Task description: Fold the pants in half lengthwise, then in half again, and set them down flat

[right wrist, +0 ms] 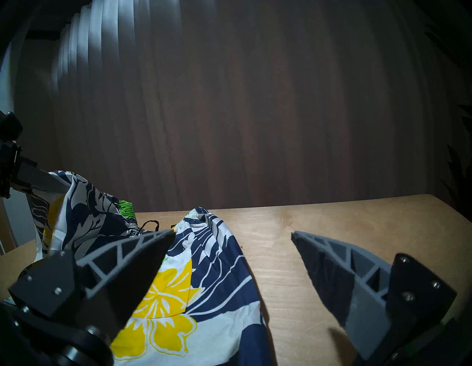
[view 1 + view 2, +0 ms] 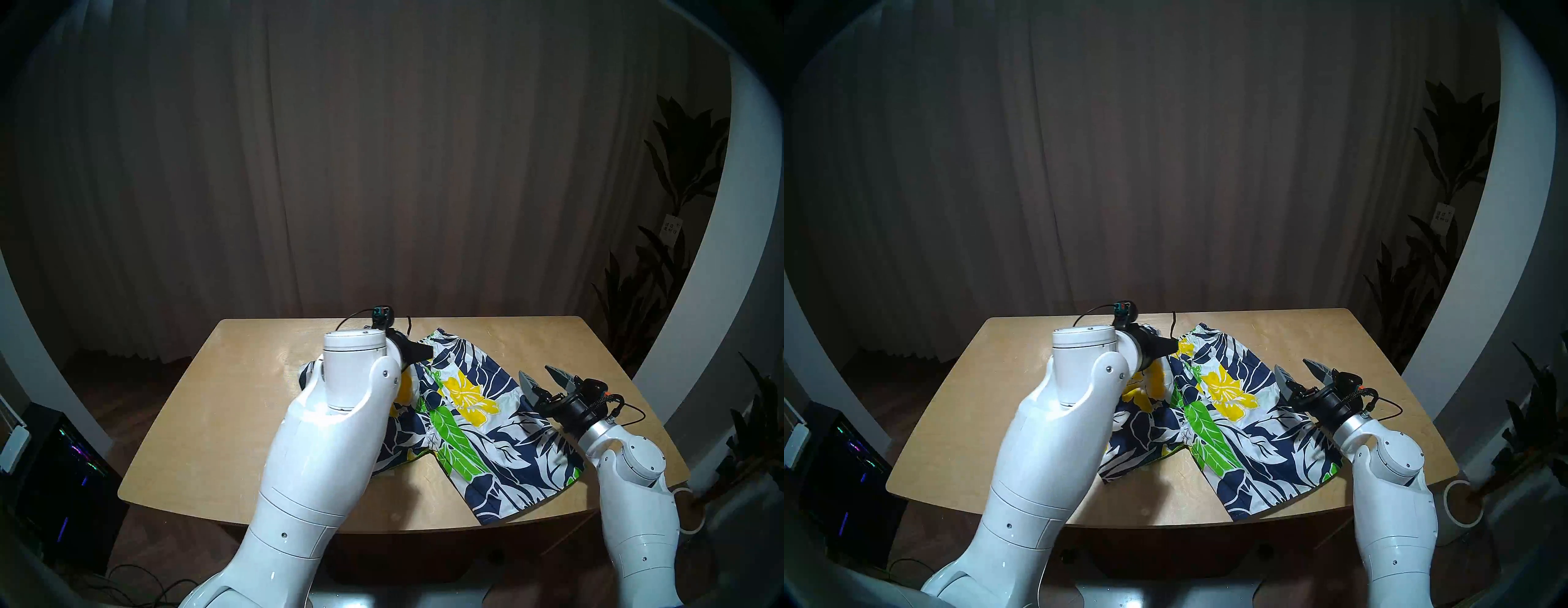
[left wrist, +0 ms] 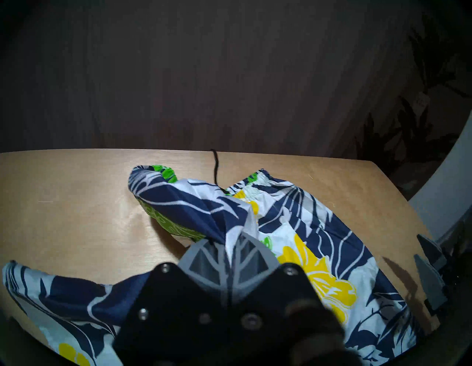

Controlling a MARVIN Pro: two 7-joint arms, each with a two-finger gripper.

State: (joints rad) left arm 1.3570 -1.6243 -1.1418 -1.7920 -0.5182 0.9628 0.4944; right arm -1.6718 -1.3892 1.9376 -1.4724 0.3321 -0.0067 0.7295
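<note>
A: Left gripper (image 3: 231, 245) status?

B: Fully closed on a pinch of cloth from the shorts (image 2: 488, 420). The fabric rises from the table (image 2: 237, 399) into the fingertips (a raised, gathered fold, seen clearly in the left wrist view). The left arm reaches forward over the shorts' left half, gripper angled downward.

A: Right gripper (image 2: 541, 380)?

B: Fingers spread wide, holding nothing. It hovers at the right edge of the shorts, pointing forward and roughly level, one finger (image 1: 143, 253) over the cloth, the other over bare wood.

A: Location of the shorts?

B: Centre-right of the table, right leg lying flat toward the near edge, waistband toward the far edge with the drawstring (image 3: 215, 166) trailing beyond it.
</note>
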